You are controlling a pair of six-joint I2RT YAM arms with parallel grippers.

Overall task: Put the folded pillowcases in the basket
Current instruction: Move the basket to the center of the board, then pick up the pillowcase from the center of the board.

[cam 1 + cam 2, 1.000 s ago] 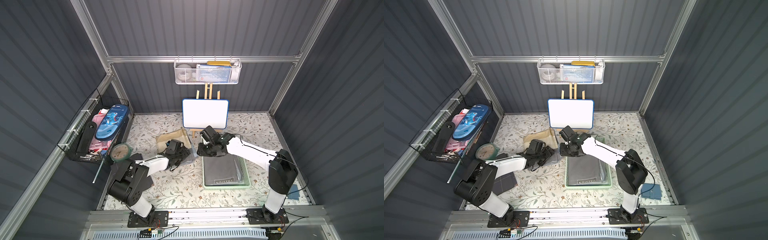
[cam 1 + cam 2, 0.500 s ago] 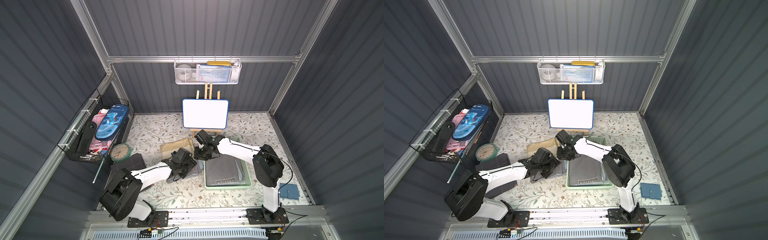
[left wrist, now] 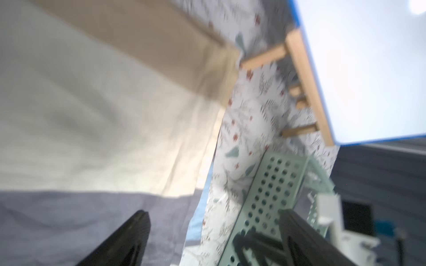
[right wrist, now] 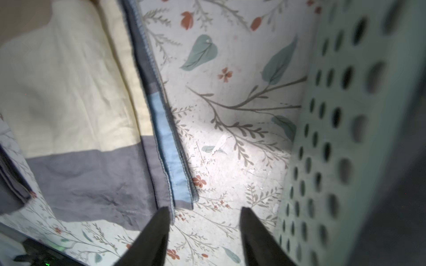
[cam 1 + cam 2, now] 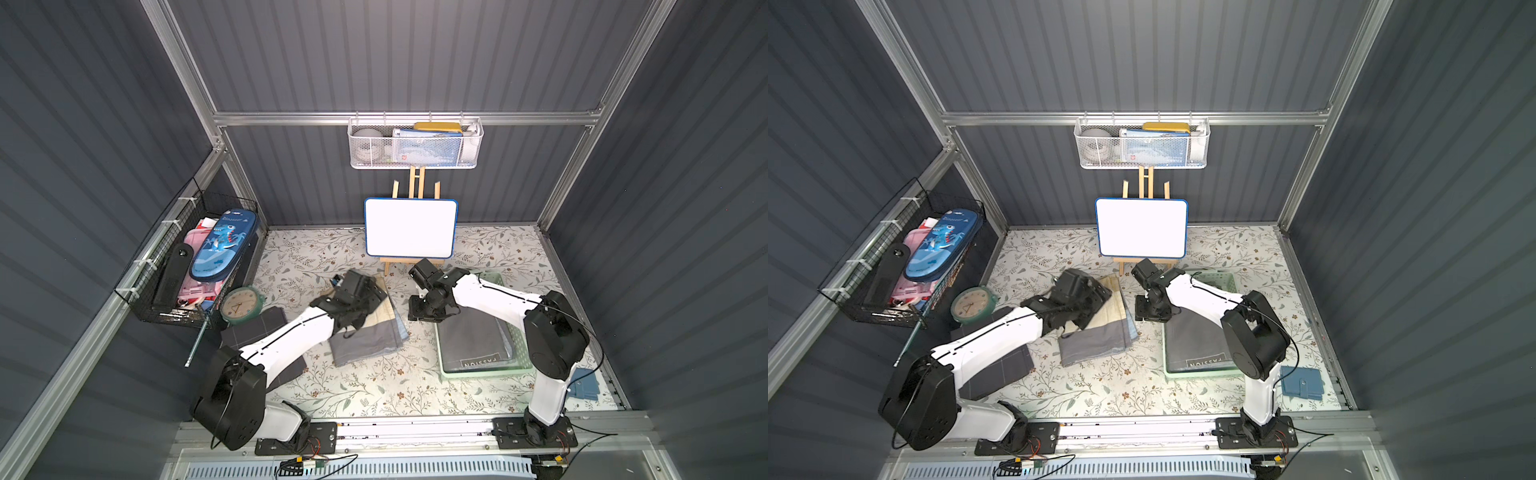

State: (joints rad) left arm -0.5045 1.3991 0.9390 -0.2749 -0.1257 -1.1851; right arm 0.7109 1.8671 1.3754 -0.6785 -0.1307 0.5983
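The folded pillowcase (image 5: pixel 370 332) (image 5: pixel 1100 336), cream, grey and blue, lies flat on the floral table just left of the basket. The mint-green basket (image 5: pixel 478 374) (image 5: pixel 1200 374) holds a dark grey folded cloth (image 5: pixel 473 340). My left gripper (image 5: pixel 361 291) (image 5: pixel 1084 291) hovers over the pillowcase's far end; in the left wrist view it (image 3: pixel 213 211) is open above the cloth (image 3: pixel 92 126), with the basket wall (image 3: pixel 269 195) ahead. My right gripper (image 5: pixel 419 311) (image 4: pixel 204 208) is open over bare table between the pillowcase's edge (image 4: pixel 80 115) and the basket wall (image 4: pixel 334 138).
A whiteboard on a wooden easel (image 5: pixel 410 228) stands behind the grippers. A green clock (image 5: pixel 241 305) and a dark checked cloth (image 5: pixel 253 328) lie at the left. A blue wallet (image 5: pixel 584 384) sits right of the basket. A black wire basket (image 5: pixel 187 270) and a white mesh basket (image 5: pixel 415 145) hang on the walls.
The pillowcase has shifted toward the front and is now farther from the basket. Both grippers' jaws have widened. The left gripper has risen over the cloth's far end.
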